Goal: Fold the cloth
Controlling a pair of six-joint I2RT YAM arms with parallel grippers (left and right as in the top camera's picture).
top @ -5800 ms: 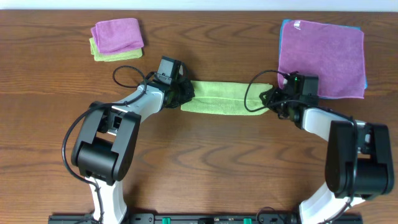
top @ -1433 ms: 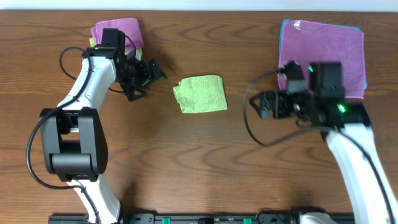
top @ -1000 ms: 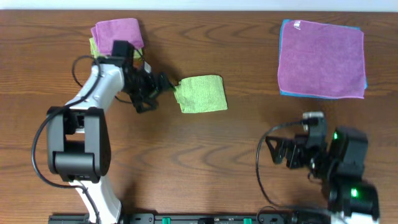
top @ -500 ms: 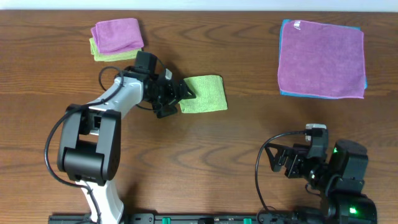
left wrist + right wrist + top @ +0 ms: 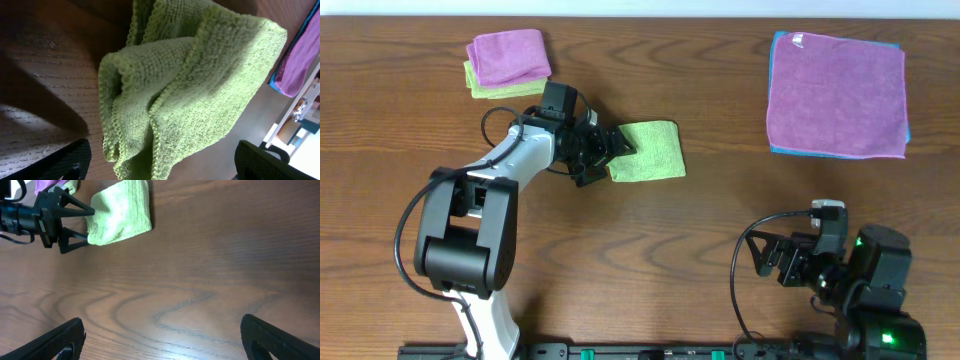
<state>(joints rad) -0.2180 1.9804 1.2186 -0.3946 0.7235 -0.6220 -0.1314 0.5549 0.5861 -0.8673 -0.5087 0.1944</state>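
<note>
Left end effector (image 5: 613, 158), spread wide, at the green cloth (image 5: 650, 150); right end effector (image 5: 758, 260) spread too; folded stack (image 5: 507, 62) far left.

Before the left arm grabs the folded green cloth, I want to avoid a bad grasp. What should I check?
1. Green cloth folded compactly: ok, though the layers look loose in the left wrist view.
2. Left jaws open at the cloth's edge: ok.
3. Jaws span every layer: cannot tell.
4. Right jaws open, empty, far from the cloth: ok.
5. Folded stack unobstructed: ok.
</note>
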